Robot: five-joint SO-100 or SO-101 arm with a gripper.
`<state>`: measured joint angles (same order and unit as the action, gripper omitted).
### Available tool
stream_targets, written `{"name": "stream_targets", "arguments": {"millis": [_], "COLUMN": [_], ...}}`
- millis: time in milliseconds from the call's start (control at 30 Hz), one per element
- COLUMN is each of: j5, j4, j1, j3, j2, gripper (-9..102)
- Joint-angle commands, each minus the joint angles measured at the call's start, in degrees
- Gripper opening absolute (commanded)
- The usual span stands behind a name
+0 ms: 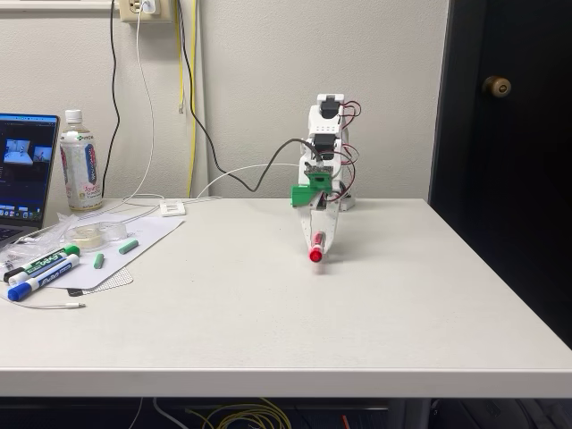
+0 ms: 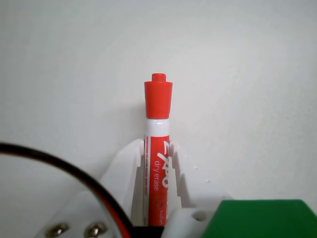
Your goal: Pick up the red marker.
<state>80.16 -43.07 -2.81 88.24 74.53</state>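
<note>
Red is the colour I look for first, and in the fixed view I find it near the middle of the frame: the red marker [image 1: 316,248] sits in the gripper [image 1: 319,239], its cap pointing toward the camera and slightly down, low over the white table [image 1: 357,304]; I cannot tell if the cap touches the surface. The arm [image 1: 325,152] stands behind it, folded forward, I think so that the marker can be taken along its length. At the left of the frame I count two other markers, one green-capped marker [image 1: 46,259] and one blue-capped marker [image 1: 39,278], lying side by side on a white sheet [image 1: 134,246]; they are well apart from the gripper. Behind them I count one bottle [image 1: 80,165] and one laptop [image 1: 22,174] at the left edge. In the wrist view, the red marker [image 2: 157,158] stands upright in the centre of the frame, and the gripper [image 2: 153,168] is clenched on its barrel, one white finger on each side of the label. The cap sticks out beyond the fingertips. I judge the grasp is made and the lift is what remains.
</note>
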Motion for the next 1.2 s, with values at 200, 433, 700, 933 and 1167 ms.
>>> {"name": "stream_targets", "arguments": {"millis": [200, 433, 700, 933, 1167], "j5": [-26.3, -40.3, -56.1, -65.7, -72.5], "j4": [8.3, 7.8, 6.8, 1.4, 3.0], "j1": [-0.1, -1.4, -3.5, -3.9, -1.7], "j3": [-1.1, -1.1, 0.2, 0.4, 7.3], "j2": [11.2, 19.3, 30.1, 36.9, 45.7], "gripper": [0, 0, 0, 0, 0]}}
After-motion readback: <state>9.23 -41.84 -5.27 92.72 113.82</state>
